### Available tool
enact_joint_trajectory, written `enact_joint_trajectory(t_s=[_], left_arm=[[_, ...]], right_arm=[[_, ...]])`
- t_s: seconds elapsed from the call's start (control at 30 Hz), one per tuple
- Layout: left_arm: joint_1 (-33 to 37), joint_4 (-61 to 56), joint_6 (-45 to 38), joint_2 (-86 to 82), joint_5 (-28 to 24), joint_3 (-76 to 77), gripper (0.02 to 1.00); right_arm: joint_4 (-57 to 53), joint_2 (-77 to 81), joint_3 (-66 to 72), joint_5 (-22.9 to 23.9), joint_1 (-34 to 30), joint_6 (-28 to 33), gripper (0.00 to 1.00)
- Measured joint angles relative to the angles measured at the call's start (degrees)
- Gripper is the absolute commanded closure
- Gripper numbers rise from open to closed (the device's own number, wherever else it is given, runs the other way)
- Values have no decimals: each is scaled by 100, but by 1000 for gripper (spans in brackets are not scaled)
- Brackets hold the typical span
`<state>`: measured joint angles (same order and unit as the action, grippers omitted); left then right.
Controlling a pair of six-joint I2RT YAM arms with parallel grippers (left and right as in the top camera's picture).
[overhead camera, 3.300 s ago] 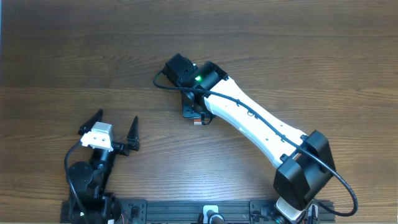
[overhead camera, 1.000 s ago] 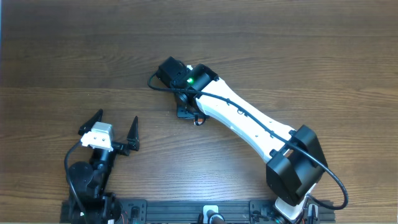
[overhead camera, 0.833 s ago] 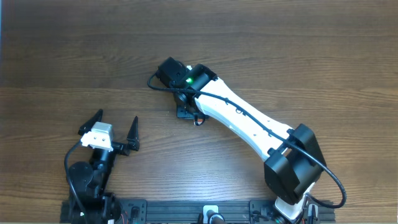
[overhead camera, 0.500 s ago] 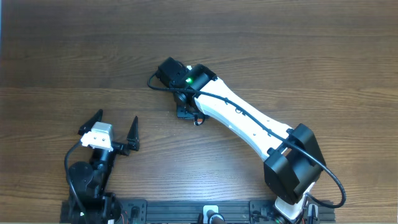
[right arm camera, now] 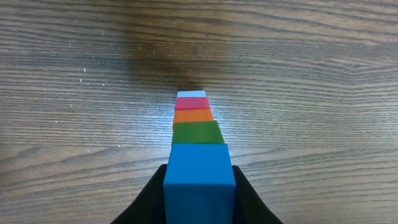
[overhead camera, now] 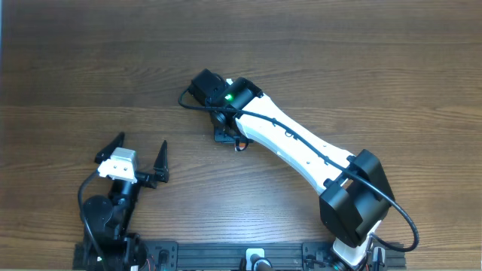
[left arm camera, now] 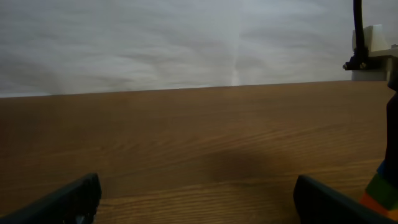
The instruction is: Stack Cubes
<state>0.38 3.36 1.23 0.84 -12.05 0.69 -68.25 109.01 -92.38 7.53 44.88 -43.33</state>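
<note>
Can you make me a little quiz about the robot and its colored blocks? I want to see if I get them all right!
1. True or false: the left gripper is holding a cube.
2. Which color of cube sits right under the blue cube? A orange, B green, C red.
3. How many cubes can you count in the right wrist view, including the one in the right gripper?

Key: 1 false, it is open with nothing in it; 2 B, the green cube; 3 five.
</note>
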Motion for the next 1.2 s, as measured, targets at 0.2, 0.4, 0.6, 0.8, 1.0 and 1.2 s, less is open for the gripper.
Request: enact_joint_trajectory(t_s=[0.2,0.4,0.6,0.8,1.0,1.2], left_arm=[[0,0,0,0,0,0,18],[0,0,0,0,0,0,18],[0,0,0,0,0,0,18],[0,0,0,0,0,0,18],[0,0,0,0,0,0,18],[0,0,0,0,0,0,18]], right_arm=[[42,0,0,0,0,-2,884],[42,2,0,0,0,-4,858],[61,46,-22,4,0,0,816],[59,79,-42,15,0,-20,678],[59,122,-42,17,0,-24,529],[59,122,-42,17,0,11,246]])
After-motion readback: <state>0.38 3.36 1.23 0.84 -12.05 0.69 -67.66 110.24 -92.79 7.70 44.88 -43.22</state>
